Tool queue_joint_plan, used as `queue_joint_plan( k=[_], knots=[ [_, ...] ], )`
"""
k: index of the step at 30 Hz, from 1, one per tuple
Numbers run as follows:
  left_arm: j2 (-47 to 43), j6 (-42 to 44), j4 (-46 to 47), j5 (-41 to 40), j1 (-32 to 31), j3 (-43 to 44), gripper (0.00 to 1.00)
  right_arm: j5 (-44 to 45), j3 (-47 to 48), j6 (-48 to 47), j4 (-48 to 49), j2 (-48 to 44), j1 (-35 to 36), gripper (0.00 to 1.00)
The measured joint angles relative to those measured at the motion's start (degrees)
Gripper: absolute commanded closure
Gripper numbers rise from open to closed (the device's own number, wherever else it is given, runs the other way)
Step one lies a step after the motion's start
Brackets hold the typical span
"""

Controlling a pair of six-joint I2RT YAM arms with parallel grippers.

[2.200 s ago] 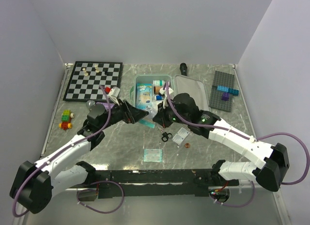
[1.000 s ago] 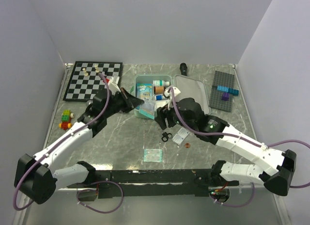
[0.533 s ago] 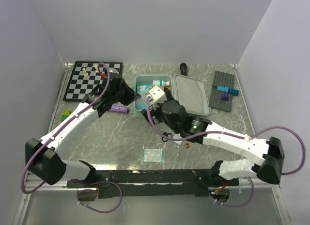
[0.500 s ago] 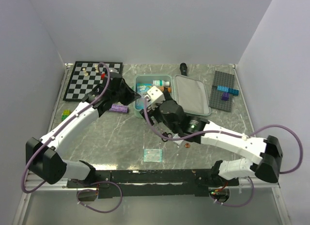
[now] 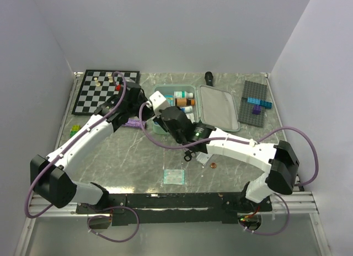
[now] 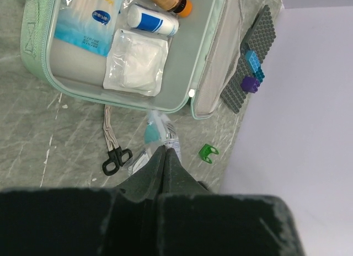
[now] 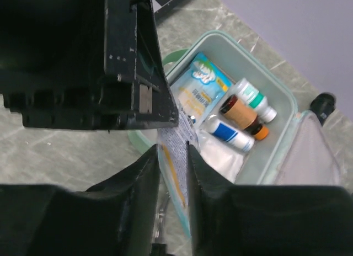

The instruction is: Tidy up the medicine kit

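Observation:
The medicine kit (image 5: 190,88) lies open at the back centre, its lid (image 5: 219,107) flat to the right. Its tray (image 6: 33,46) holds a blue wipes pack (image 6: 88,19), a gauze pad (image 6: 135,65) and three small bottles (image 7: 240,115). My left gripper (image 6: 165,148) hangs over the tray's near left corner, shut, with a thin teal-edged packet (image 6: 160,129) sticking out of its tips. The right gripper (image 7: 174,148) has reached across to it, and its jaws are closing on the same packet (image 7: 176,168). In the top view both grippers (image 5: 144,108) (image 5: 160,115) meet there.
A chessboard (image 5: 107,90) lies back left, with a purple cylinder (image 5: 132,122) and toy blocks (image 5: 74,129) nearer. Scissors (image 5: 189,155), a clear packet (image 6: 138,159), a coin (image 5: 212,165) and a teal sachet (image 5: 175,176) lie before the kit. A grey brick plate (image 5: 255,101) is far right.
The right arm has swung left across the kit to the left gripper. Its jaws went wide and are now closing round the packet. The left arm has hardly moved in the last half second.

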Motion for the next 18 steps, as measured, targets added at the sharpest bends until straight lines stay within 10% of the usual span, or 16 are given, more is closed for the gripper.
queue_joint_plan(
  k=[3,9,18],
  knots=[
    [0.0,-0.1,0.2,0.0,0.0,0.0,0.99,-0.1,1.5,0.7,-1.0,1.3,-0.3,0.98],
    [0.0,-0.2,0.3,0.0,0.0,0.0,0.95,-0.9,1.4,2.9,-2.2,0.9,-1.1,1.0],
    [-0.2,2.3,3.8,0.8,2.2,-0.4,0.32,-8.3,-1.4,7.4,-6.0,-6.8,-4.3,1.0]
  ],
)
